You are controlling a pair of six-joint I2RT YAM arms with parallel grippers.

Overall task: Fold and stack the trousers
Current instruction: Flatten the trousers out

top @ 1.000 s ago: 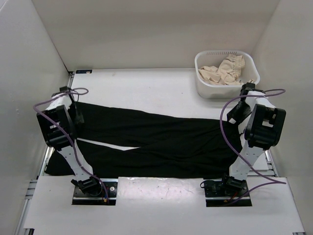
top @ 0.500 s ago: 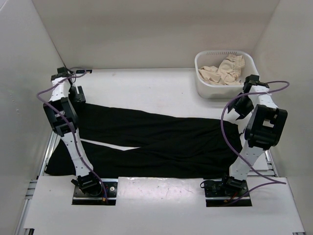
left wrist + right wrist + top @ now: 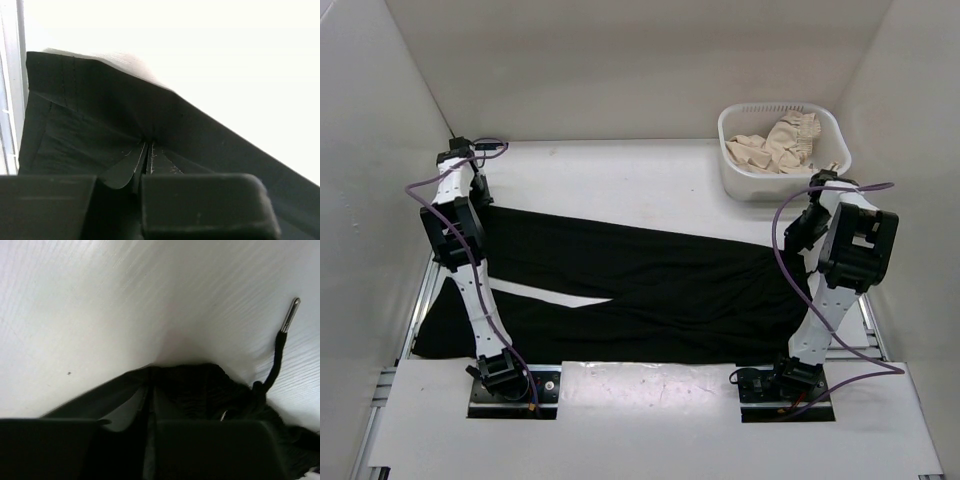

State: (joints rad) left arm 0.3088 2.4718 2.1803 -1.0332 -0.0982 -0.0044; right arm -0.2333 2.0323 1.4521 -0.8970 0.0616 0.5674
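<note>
White table (image 3: 620, 180), plain pale walls (image 3: 620, 70) on three sides, even light

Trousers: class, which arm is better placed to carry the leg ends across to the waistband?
Left. The left gripper is shut on the trousers at the far leg's hem; the right gripper pinches the waistband end, by its drawstring.

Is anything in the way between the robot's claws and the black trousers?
No, nothing visible. The left gripper and the right gripper are each pinched shut on the far edge of the trousers, one near each end. The basket sits apart in the far right corner.
</note>
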